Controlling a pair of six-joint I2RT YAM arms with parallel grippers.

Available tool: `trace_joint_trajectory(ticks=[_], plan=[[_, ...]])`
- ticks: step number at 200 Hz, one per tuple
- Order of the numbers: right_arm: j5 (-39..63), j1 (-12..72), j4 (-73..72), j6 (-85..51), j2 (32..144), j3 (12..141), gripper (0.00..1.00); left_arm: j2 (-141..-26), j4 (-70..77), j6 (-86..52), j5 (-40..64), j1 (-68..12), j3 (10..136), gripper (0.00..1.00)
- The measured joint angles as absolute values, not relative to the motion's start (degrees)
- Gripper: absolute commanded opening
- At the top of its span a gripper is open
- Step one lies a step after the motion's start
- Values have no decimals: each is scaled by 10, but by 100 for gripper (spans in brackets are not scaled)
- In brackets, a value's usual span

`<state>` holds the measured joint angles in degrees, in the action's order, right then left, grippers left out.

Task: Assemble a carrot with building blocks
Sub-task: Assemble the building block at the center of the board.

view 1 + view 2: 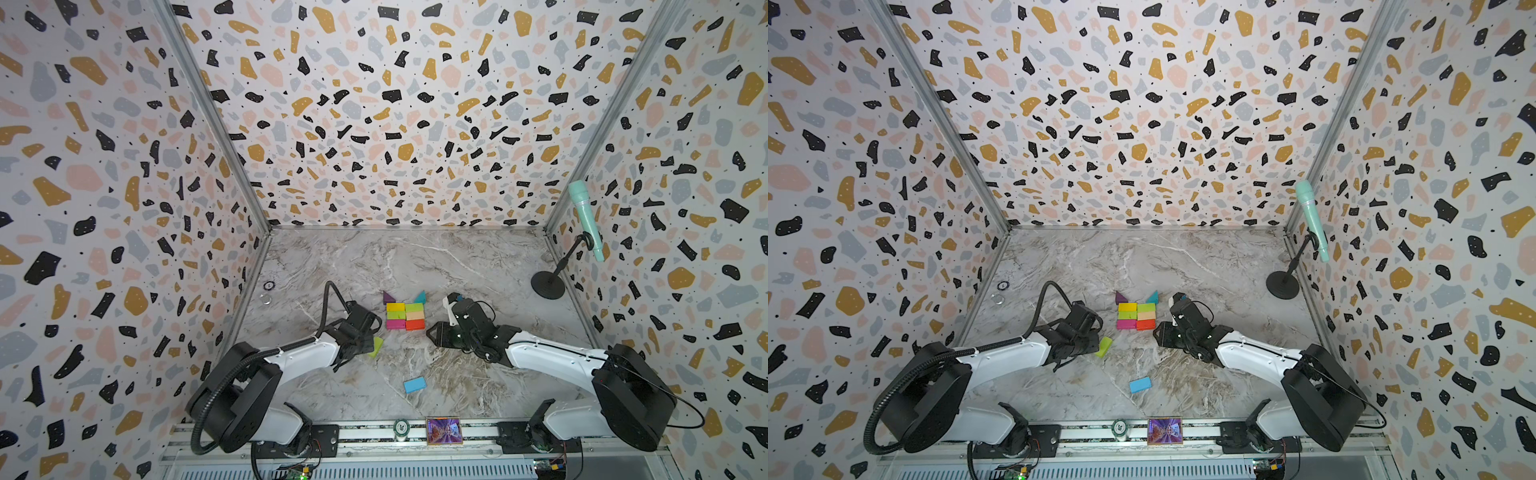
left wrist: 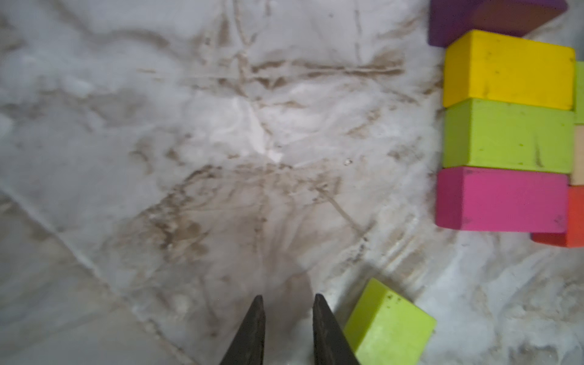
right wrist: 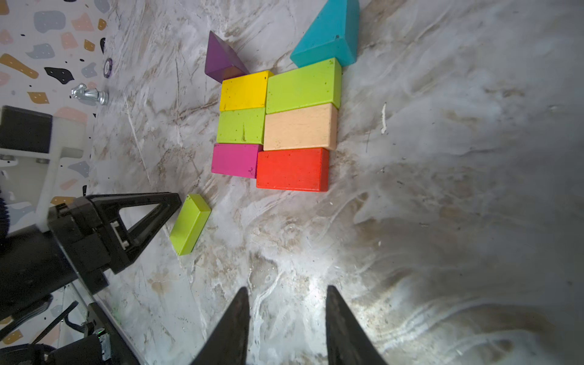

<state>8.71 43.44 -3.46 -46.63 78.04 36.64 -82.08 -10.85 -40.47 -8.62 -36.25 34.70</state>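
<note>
Here the loose lime block [image 2: 388, 325] lies just beside the left pincer [image 2: 288, 297], whose jaws stand slightly apart, empty.

The left wrist view's edge is cropping the matte purple triangular block [image 2: 455, 22] and the red rectangular block [image 2: 576, 215].

Terrazzo-patterned walls [image 1: 374, 104]; marble tabletop [image 1: 415, 257]

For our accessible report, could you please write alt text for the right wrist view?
A flat figure of eight coloured blocks lies on a marble table: six bricks in two columns, purple triangle and teal triangle at one end. A loose green block lies beside the left gripper; the right gripper is open, empty.
</note>
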Motion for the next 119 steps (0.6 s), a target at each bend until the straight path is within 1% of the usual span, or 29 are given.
trace_joint_trajectory(ticks=[31, 66, 119], plan=[[88, 434, -39, -469, 780, 365, 40, -842, -106, -402, -52, -391, 369, 27], [88, 433, -44, -472, 780, 360, 40, -849, -112, -403, -14, -400, 381, 26], [93, 431, -51, -474, 780, 347, 40, -821, -180, -401, -5, -402, 378, 30]])
